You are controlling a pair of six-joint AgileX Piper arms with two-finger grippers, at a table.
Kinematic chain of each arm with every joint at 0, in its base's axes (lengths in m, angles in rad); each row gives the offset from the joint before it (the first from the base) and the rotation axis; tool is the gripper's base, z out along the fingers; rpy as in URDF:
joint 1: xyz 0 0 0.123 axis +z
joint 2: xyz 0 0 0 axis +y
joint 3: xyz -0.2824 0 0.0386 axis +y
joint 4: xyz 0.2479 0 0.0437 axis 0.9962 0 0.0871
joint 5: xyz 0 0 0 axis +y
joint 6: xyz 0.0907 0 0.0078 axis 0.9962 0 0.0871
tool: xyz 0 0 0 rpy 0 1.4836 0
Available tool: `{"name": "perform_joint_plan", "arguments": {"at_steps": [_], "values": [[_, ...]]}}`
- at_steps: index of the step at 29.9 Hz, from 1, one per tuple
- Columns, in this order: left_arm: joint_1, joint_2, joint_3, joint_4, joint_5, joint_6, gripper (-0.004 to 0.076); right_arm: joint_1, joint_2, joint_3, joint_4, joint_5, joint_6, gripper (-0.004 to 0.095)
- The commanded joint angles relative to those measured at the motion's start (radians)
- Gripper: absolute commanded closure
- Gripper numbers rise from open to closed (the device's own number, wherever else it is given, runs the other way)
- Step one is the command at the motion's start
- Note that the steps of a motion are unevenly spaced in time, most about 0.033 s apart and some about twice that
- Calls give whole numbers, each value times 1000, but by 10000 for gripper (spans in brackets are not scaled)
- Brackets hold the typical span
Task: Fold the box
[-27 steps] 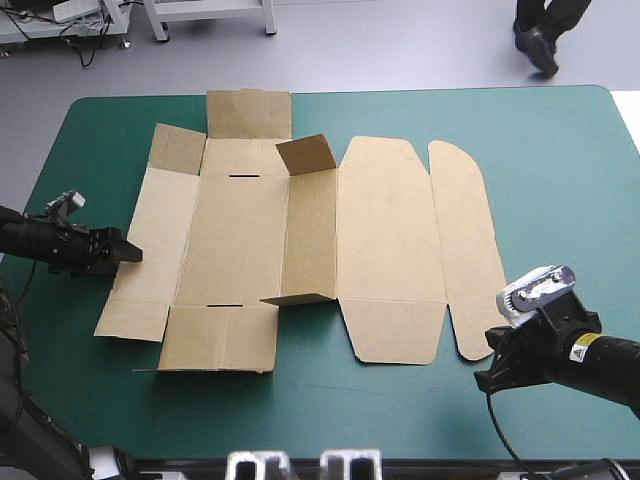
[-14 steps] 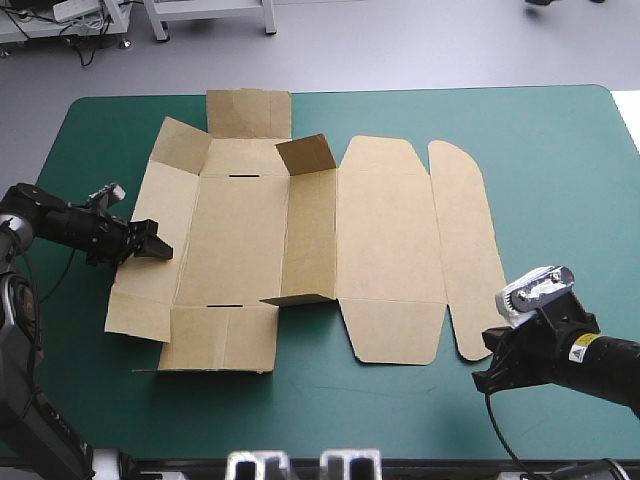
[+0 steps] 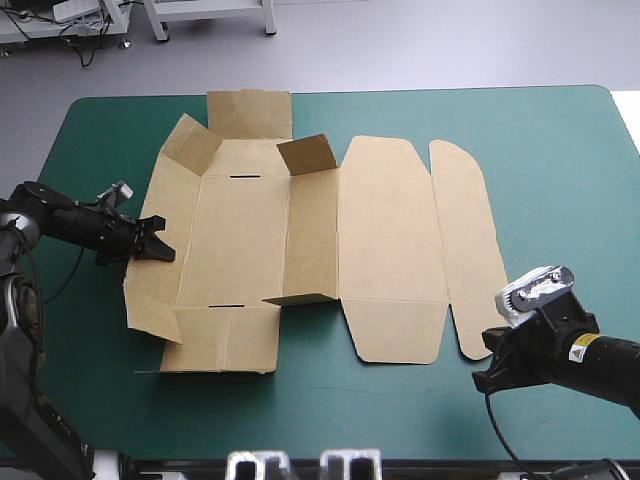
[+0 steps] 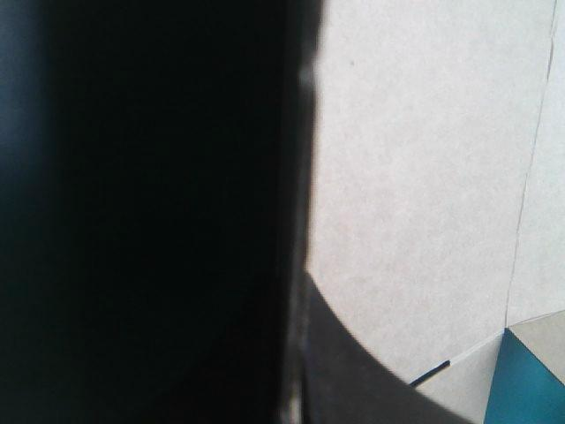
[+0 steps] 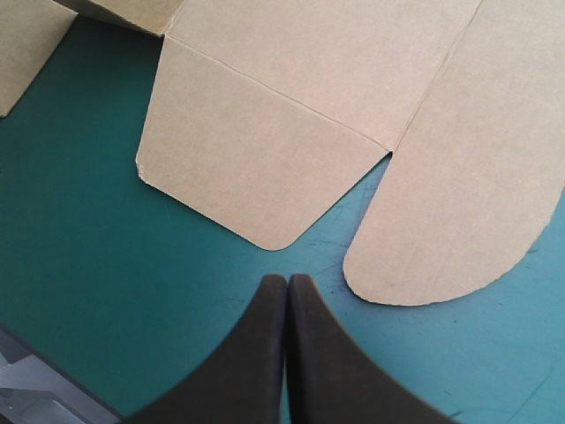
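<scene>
1. The teal-green worktop (image 3: 560, 160) carries the box (image 3: 380, 240), which lies across its middle, a little toward the left edge.
2. The box is one cut sheet of plain brown board, mostly flat. Its long axis runs left to right, in line with the worktop's far edge.
3. The broad panels lie side by side along that axis. The widest has rounded corners and sits right of centre.
4. A long rounded strip (image 3: 465, 250) forms the right end of the sheet and lies flat.
5. The left wall (image 3: 170, 195) stands tilted up off the cover, with its two corner flaps bent inward.
6. A small flap (image 3: 307, 153) stands upright near the far side of the middle fold.
7. My left tool (image 3: 160, 245) has the outer edge of the left wall between its fingers. It is together, and its own view shows black beside brown board.
8. My right tool (image 5: 288, 278) is together in one pointed arch. It hangs over bare cover just near of the two rounded flap ends and is not touching the board.
9. A small sticker (image 3: 578, 351) on my right arm is too small to read.
</scene>
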Motion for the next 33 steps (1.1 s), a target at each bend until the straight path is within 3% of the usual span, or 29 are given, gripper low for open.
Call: {"name": "perform_joint_plan", "arguments": {"at_steps": [1, 8, 13, 17, 23, 33], "values": [[-19, -85, -14, -51, 75, 7, 731, 2, 5, -23, 21, -36, -6, 928], [-124, -217, -20, -35, 74, 86, 731, 2, 5, -23, 20, -35, -6, 928], [-220, -287, -137, 109, 74, 38, 731, 2, 5, -23, 20, -43, -6, 928], [-316, -293, -297, 212, 67, 0, 731, 2, 5, -23, 17, -71, -6, 928], [-475, -293, -484, 333, 42, 69, 731, 2, 5, -61, 17, -111, 9, 928], [-679, -293, -573, 609, -15, 135, 731, 2, 17, -214, -81, -187, 124, 927]]}}
